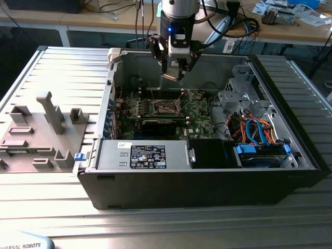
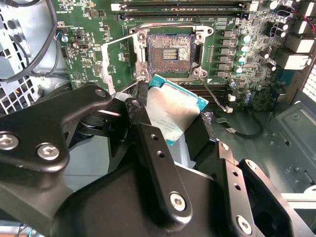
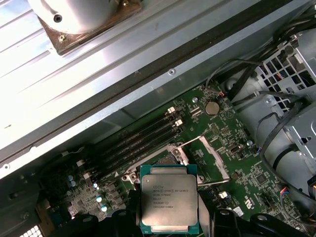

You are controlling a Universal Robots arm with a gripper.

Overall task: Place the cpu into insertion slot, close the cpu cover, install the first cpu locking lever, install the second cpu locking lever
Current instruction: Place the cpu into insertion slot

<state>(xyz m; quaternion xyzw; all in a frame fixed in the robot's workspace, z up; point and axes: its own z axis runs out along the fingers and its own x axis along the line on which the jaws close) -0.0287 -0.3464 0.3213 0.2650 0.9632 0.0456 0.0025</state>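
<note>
The gripper is hovering over the insertion slot; its fingers are clamping the cpu by opposite edges; the cpu cover is standing open beside the slot.

The cpu is up off the board, pinched edge to edge in the claw. It shows a silver-grey lid and a green rim, and it's tilted, just beside the insertion slot. The slot's bare, dark contacts exposed. The cpu cover, a thin silvery frame, stands swung open alongside.
</note>
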